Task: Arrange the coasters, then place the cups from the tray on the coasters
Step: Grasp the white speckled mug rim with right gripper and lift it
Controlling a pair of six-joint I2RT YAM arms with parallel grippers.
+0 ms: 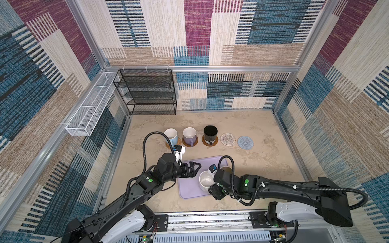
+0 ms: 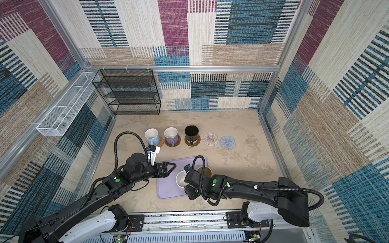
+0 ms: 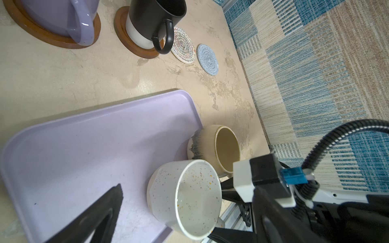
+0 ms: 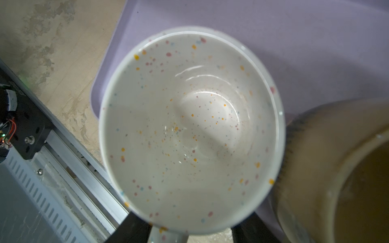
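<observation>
Found the right gripper [image 4: 191,229] low at the near right of the tray [image 1: 189,192], jaws parted to either side of the handle [image 4: 168,236] of the speckled white cup [image 4: 189,126], with a gap showing beside the handle and no pinch seen. Saw that cup standing upright on the tray's near right part. Noted the left gripper [image 1: 196,170] over the tray's far left part, jaws spread wide, just left of the speckled cup and apart from it. Spotted the squat beige cup [image 1: 226,168] upright at the tray's far right corner, close beside the speckled one. Farther off, on the table [image 1: 263,168], counted a row from left to right: light blue cup [image 1: 171,134] on the rattan coaster [image 1: 179,142], lavender cup [image 1: 189,135] on a brown coaster [image 1: 195,144], black cup [image 1: 210,132] on the second brown coaster [image 1: 204,143], then the white crochet coaster [image 1: 227,138] and the grey-blue crochet coaster [image 1: 245,142] lying flat, well apart from both grippers.
</observation>
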